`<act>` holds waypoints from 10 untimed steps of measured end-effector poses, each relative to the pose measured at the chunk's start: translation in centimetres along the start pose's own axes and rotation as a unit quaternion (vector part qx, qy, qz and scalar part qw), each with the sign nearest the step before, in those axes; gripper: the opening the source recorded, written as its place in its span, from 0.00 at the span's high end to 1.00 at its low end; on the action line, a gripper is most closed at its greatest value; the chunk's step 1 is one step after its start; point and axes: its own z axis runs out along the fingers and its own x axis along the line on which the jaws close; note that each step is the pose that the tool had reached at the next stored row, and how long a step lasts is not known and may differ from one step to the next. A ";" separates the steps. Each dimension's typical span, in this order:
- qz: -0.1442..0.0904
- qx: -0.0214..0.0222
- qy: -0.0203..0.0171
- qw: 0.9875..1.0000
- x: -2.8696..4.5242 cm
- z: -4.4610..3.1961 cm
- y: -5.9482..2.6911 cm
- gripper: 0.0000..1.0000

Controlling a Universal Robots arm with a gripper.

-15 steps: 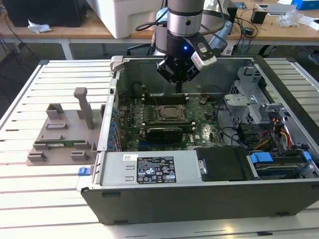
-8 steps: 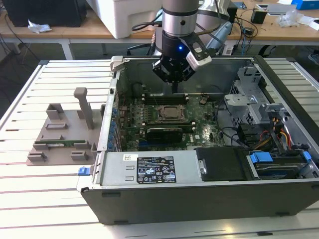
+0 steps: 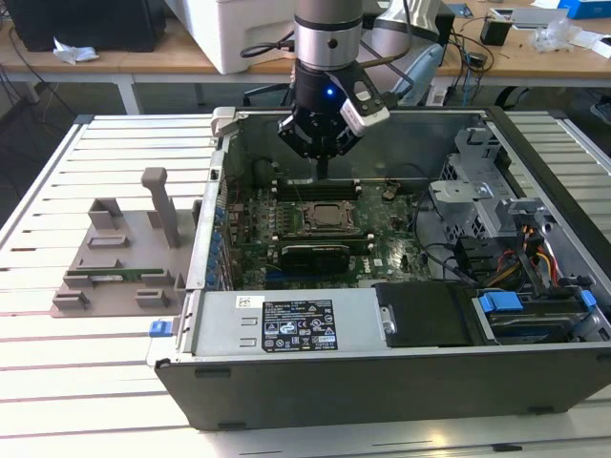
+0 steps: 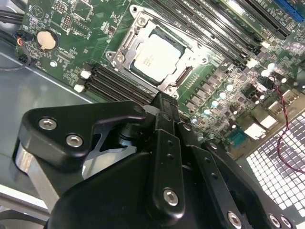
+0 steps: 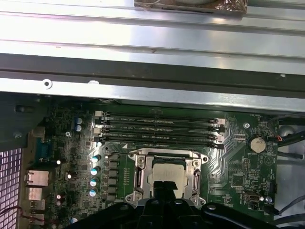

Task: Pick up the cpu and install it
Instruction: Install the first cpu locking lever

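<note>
cpu (image 4: 153,56) seated in motherboard socket (image 4: 125,45), gripper (image 3: 323,174) above

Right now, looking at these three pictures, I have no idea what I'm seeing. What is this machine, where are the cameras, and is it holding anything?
The exterior view shows a robot arm reaching down into an open computer case that lies on a slatted table. At the arm's tip is its gripper, a kind of mechanical hand. The other two pictures come from cameras riding near the arm's wrist, looking down past the gripper at the green motherboard. The shiny square chip is the cpu, also seen in the first wrist view. It sits in its metal socket frame, with the gripper just above it. Beside the case lies a grey holder tray.
</note>
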 end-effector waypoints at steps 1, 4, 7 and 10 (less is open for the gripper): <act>0.000 0.000 0.000 1.000 0.10 0.00 0.01 0.89; 0.000 0.000 0.000 1.000 0.38 -0.01 0.02 0.89; 0.000 0.000 0.000 1.000 0.56 -0.01 0.03 0.89; 0.000 0.000 0.000 1.000 0.74 -0.01 0.04 0.89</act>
